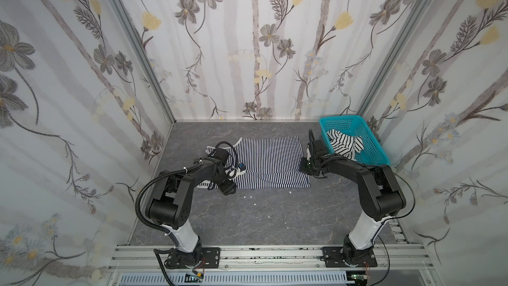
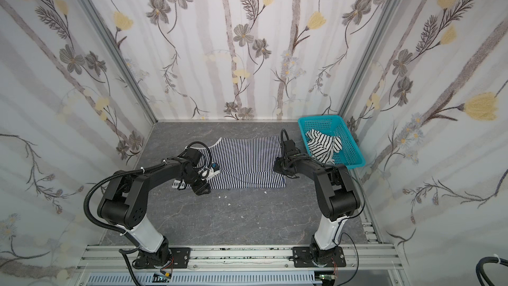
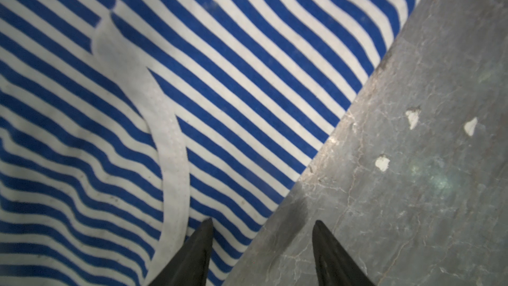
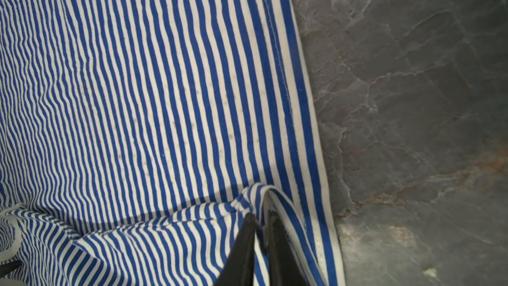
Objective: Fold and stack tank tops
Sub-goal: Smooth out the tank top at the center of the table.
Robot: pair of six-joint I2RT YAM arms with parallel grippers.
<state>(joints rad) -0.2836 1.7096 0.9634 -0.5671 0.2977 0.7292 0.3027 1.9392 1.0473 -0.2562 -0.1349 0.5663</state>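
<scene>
Right wrist: right gripper [image 4: 259, 214] clamps hem of navy tank top [image 4: 137, 92].

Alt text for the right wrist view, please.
Two black fingers are pinched shut on a raised fold of the soft, finely striped navy-and-white tank top, close to its stitched white-edged hem. The rest of the top lies spread out, with grey marbled tabletop beside it.

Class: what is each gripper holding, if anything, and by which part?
Right gripper pinches a raised fold of the navy-striped tank top at its hem; left gripper is open, holding nothing.
</scene>
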